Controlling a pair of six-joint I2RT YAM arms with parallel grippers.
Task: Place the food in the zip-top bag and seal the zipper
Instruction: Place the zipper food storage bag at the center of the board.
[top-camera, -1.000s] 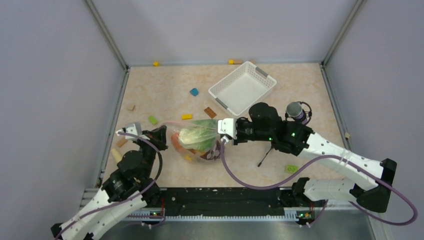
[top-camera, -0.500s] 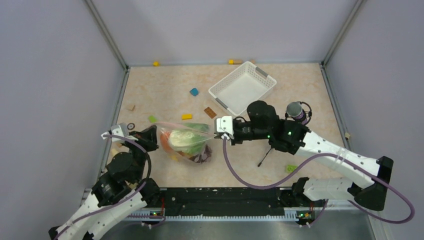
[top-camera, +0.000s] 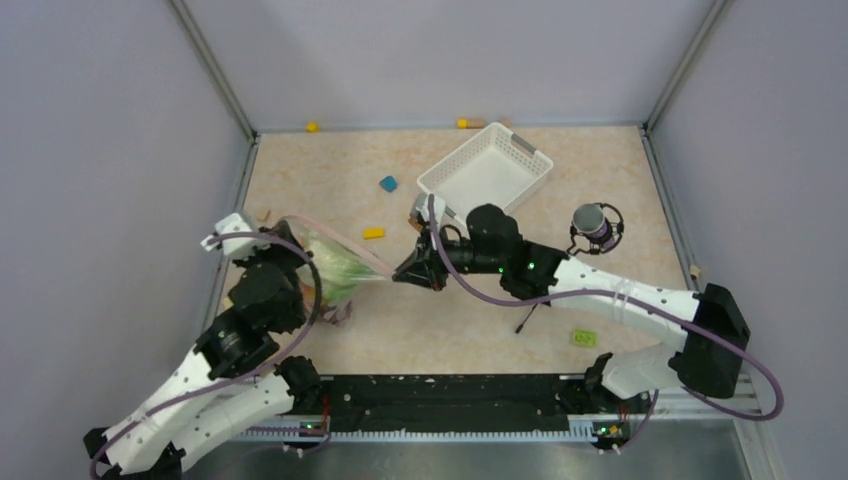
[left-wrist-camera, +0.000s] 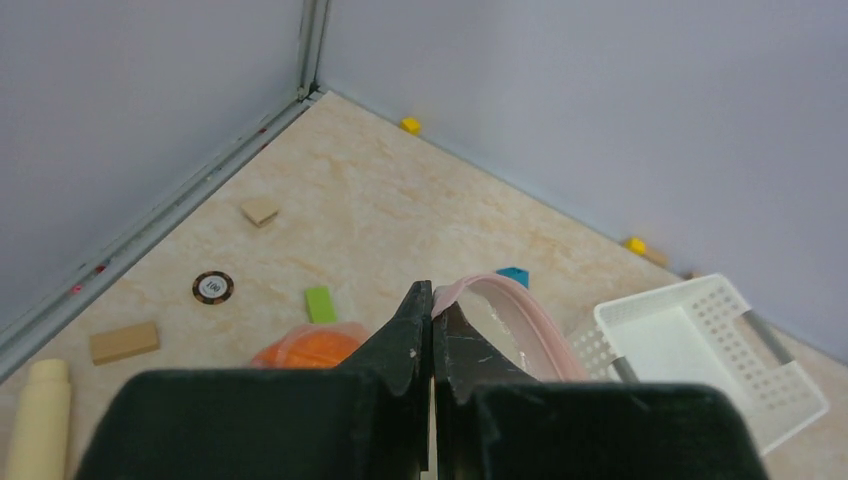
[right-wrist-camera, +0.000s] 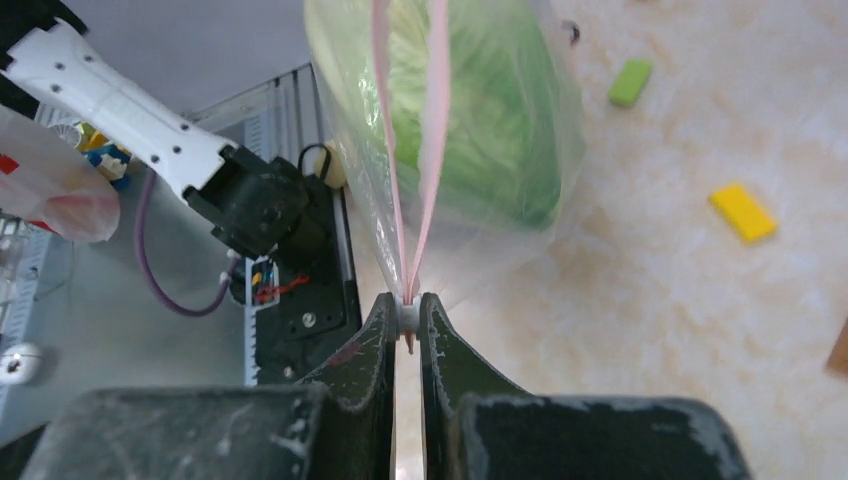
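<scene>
Bag: clear plastic, slung between both grippers over the left part of the table, close to its left edge. Contents seen: lettuce, filling most of the bag; orange, low down at the left end; other pieces too blurred to name. Zipper: pink, drawn taut from one gripper to the other, its two strips meeting at the right end and spreading apart further along. Left gripper: fingers pressed together on the zipper's left end. Right gripper: fingers pinched narrow on the zipper's right end. Basket: white, slotted, toward the back of the table, just right of centre, just behind the right arm. Loose blocks: blue block and yellow block between bag and basket; green block near the front edge, right.
</scene>
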